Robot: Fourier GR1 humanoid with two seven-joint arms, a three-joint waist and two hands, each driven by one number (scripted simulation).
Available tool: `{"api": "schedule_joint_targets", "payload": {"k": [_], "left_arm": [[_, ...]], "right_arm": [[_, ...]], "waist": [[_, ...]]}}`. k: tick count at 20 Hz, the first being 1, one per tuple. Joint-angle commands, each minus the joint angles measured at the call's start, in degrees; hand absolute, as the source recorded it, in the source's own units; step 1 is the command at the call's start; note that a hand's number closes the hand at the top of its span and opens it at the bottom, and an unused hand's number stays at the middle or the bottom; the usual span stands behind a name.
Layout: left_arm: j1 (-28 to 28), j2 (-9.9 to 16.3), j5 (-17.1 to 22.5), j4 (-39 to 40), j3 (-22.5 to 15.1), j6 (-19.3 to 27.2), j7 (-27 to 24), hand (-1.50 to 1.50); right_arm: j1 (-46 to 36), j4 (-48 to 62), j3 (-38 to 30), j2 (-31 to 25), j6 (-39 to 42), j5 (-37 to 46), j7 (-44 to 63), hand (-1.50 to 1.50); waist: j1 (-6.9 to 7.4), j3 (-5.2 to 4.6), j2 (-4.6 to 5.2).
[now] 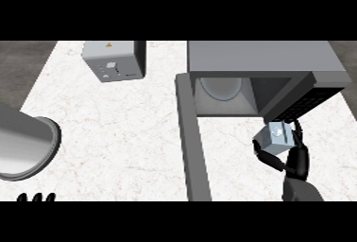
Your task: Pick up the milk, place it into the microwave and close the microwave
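Just outside the open microwave (279, 80), the right hand (293, 158) curls around the milk (275, 137), beside its door (191, 146).

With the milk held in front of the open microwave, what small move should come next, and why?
Probably carry the milk forward and leftward into the microwave. The right hand is curled round the carton just outside the cavity, below its control panel, so it is off to the right of the opening. The door stands swung open, and the turntable plate inside looks bare.
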Motion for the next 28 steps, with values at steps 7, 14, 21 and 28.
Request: {"api": "schedule_joint_targets", "payload": {"k": [7,14,21,28], "left_arm": [[-1.1,0.53,0.76,-1.38,-0.45,0.01,2.63,-1.5],[-1.49,0.51,-0.29,0.03,-1.12,-0.54,1.27,-1.5],[1.67,-0.41,-0.09,-0.83,-1.84,-0.6,-1.52,-1.5],[1.98,0.77,-0.59,-2.12,-2.41,-0.49,1.19,-1.5]], "right_arm": [[-9.29,7.74,0.2,-0.98,4.58,-0.38,-5.17,1.5],[-12.97,10.24,1.73,-0.35,8.66,-0.32,-7.92,1.5],[-9.81,5.31,4.62,2.01,9.01,0.09,-8.66,1.5],[-3.66,-3.38,7.58,0.98,11.3,-0.24,-4.81,1.5]], "waist": [[1.81,0.18,0.59],[2.28,0.19,0.7],[0.88,0.0,-0.04],[-0.55,-0.08,-0.37]]}}
